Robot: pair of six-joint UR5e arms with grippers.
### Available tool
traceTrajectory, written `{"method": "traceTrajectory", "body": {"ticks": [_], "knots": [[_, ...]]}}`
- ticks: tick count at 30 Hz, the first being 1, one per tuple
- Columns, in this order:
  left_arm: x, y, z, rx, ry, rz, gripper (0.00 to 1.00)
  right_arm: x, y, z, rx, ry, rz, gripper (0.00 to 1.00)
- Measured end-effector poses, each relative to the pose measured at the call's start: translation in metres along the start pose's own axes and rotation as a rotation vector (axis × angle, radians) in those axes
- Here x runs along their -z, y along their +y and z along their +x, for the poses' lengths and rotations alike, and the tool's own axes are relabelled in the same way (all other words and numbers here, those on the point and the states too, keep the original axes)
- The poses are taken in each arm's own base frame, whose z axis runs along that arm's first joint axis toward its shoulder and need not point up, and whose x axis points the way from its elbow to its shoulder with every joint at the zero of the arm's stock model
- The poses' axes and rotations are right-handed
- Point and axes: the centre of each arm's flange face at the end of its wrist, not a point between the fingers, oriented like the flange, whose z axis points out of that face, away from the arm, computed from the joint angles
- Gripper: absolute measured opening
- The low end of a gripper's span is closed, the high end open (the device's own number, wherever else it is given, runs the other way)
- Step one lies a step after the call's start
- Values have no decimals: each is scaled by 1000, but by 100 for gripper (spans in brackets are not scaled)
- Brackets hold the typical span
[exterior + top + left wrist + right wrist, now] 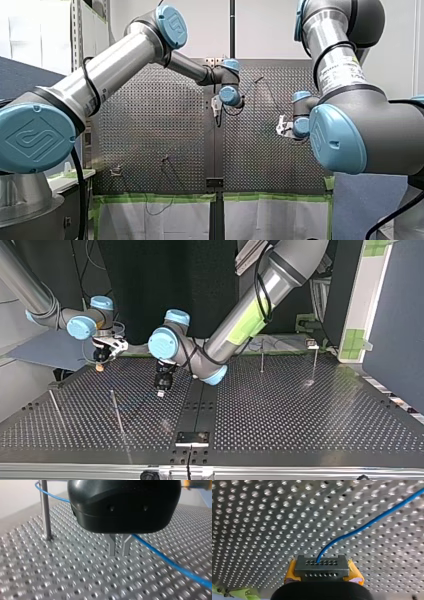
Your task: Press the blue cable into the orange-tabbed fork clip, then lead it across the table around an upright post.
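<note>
The blue cable (pixel 172 563) runs from high beside an upright post (pixel 46 512), behind my left gripper's black body, and down across the perforated table. My left gripper (pixel 119 551) hangs well above the table with its metal fingers (pixel 112 546) slightly apart; nothing is between them and the cable passes just beside them. My right gripper (pixel 322 573) has its yellow pads (pixel 291 573) shut on a dark block (pixel 322 566) from which the blue cable (pixel 367 525) leaves. In the top view a small orange piece (pixel 100 368) shows under my right gripper (pixel 104 356), left of my left gripper (pixel 161 388).
Thin upright posts stand on the table: two at the top view's left (pixel 116 410) (pixel 55 410) and two at its far right (pixel 262 356) (pixel 315 362). A dark plate (pixel 192 438) lies at the near edge. Green tape (pixel 155 198) lines the table's edge in the front view.
</note>
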Motion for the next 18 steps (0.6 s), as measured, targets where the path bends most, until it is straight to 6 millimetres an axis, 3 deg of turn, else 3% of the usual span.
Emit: {"method": "traceTrajectory", "body": {"ticks": [1, 7, 13, 18], "knots": [[0, -2, 0, 2, -5, 5, 100, -1, 1, -4, 5, 0, -1, 0], [-2, -10, -3, 35, -46, 31, 100, -12, 16, -27, 28, 1, -18, 0], [-11, -1, -9, 89, -86, 20, 100, -14, 38, -41, 31, 4, -41, 0], [-17, 3, 0, 125, -74, 36, 100, -20, 63, -54, 22, 8, -66, 0]]}}
